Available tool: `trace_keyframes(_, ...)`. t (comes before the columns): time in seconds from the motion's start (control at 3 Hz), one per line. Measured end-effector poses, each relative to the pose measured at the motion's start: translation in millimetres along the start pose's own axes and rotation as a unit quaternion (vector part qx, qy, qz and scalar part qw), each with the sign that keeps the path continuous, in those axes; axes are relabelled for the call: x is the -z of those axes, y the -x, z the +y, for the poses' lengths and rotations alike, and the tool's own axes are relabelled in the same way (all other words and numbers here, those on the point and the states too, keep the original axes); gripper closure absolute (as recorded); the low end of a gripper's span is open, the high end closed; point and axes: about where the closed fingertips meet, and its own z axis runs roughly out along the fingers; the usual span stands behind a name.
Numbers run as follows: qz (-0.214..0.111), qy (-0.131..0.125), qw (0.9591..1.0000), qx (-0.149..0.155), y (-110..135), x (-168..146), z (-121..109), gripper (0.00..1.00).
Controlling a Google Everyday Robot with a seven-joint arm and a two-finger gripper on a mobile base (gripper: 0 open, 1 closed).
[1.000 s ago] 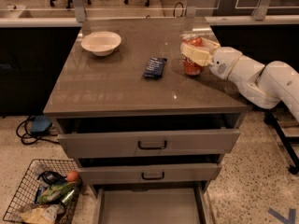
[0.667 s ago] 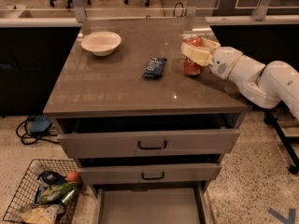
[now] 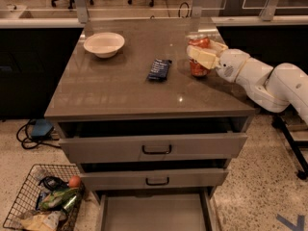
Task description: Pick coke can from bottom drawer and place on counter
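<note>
The red-orange coke can (image 3: 197, 70) stands upright on the right side of the grey-brown counter (image 3: 130, 95). My gripper (image 3: 202, 53) reaches in from the right on a white arm. Its pale fingers (image 3: 204, 58) are open around the can's upper half, one in front and one behind. The can's base rests on the counter top. The bottom drawer (image 3: 154, 213) is pulled out below, showing a flat grey floor with nothing on it.
A white bowl (image 3: 104, 44) sits at the counter's back left. A dark blue snack packet (image 3: 159, 69) lies mid-counter, left of the can. The two upper drawers (image 3: 156, 148) are slightly ajar. A wire basket (image 3: 43, 203) of items stands on the floor at lower left.
</note>
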Motion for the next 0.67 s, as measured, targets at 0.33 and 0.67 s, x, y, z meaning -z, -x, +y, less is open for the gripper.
trace_keyframes(0.33, 0.0, 0.002, 1.0, 0.0, 0.2, -2.3, 1.8, 0.0)
trace_keyframes(0.67, 0.0, 0.002, 1.0, 0.0, 0.2, -2.4, 1.9, 0.0)
